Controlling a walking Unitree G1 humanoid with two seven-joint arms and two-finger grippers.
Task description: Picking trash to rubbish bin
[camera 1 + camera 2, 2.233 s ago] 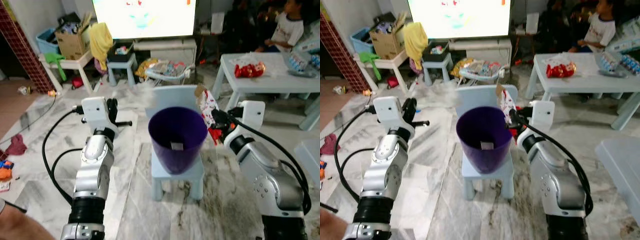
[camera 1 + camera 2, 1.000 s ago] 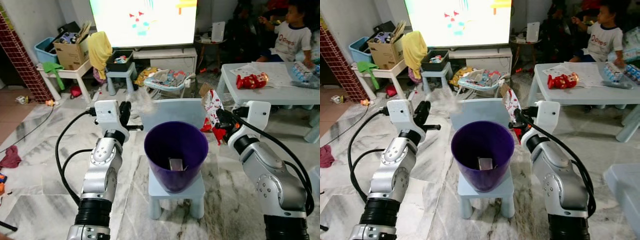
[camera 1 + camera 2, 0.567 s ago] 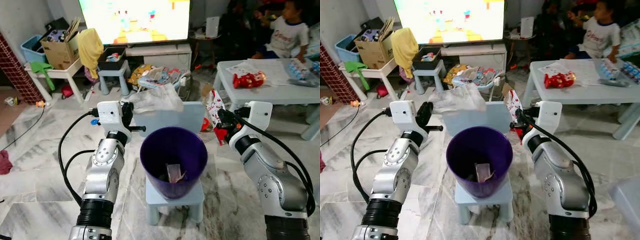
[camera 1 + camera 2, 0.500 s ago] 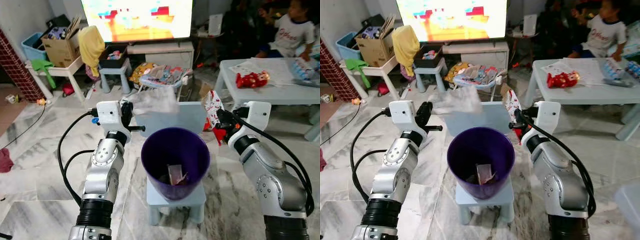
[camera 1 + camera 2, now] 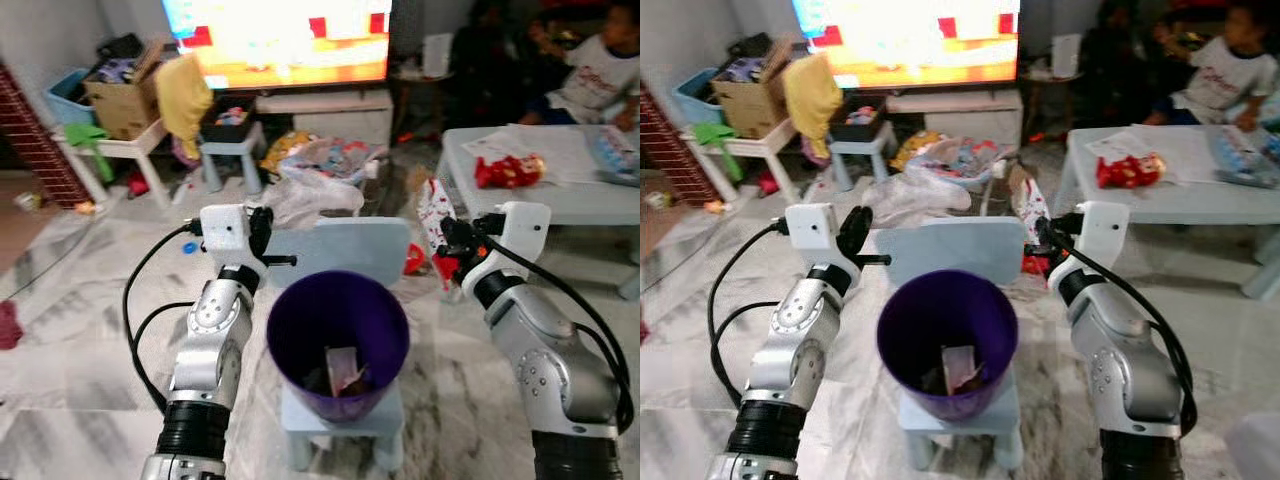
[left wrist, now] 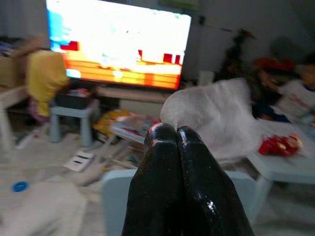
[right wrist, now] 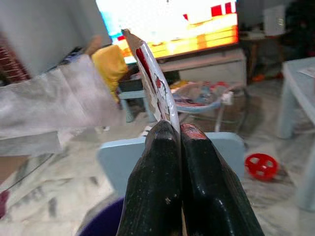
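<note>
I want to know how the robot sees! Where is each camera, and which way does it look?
Left eye, right eye: on the head, looking down at the purple bin on a small chair, both arms showing.
Left wrist: along the left pincer, shut on a white tissue, toward the TV.
Right wrist: along the right pincer, shut on a red-and-white wrapper.
Shared: TV, chair, tissue.

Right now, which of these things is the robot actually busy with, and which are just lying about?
Busy with: round purple plastic bin; crumpled white tissue in left hand; red-and-white wrapper in right hand.

Lying about: red toy on pale table; cardboard box; yellow cloth.
</note>
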